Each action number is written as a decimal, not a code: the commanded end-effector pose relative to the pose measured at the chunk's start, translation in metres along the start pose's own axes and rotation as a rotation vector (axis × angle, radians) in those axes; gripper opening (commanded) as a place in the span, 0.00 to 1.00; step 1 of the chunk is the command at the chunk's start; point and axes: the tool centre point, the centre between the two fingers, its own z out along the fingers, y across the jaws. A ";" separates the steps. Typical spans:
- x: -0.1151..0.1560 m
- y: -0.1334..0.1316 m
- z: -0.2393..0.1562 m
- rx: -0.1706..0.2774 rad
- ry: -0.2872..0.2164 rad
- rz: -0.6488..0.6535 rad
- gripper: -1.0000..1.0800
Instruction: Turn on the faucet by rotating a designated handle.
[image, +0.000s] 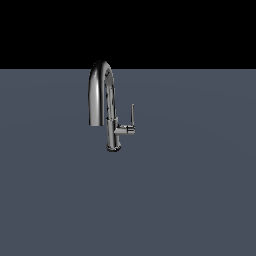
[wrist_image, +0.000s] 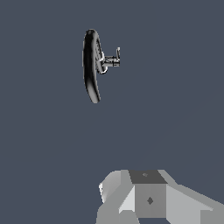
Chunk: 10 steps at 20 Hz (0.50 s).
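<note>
Standing Faucet, Handle Upright, Gripper Well Apart

Standing on the grey floor (image: 190, 200), the faucet (image: 102, 95) occupies the upper centre-left of the exterior view, its arched spout rising to the dark horizon line. The handle (image: 132, 116) projects from the column toward the exterior view's right; its thin rod points straight up from a short stub. In the wrist view, the faucet appears from above in the upper left-centre of the frame. The gripper (wrist_image: 148, 199) body shows at the lower edge, well apart from the faucet. Jaw state: cannot be determined; no fingers are visible.
</note>
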 end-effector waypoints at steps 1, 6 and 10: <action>0.000 0.000 0.000 0.000 0.000 0.000 0.00; 0.003 0.000 0.001 0.009 -0.009 0.009 0.00; 0.011 -0.001 0.003 0.029 -0.028 0.030 0.00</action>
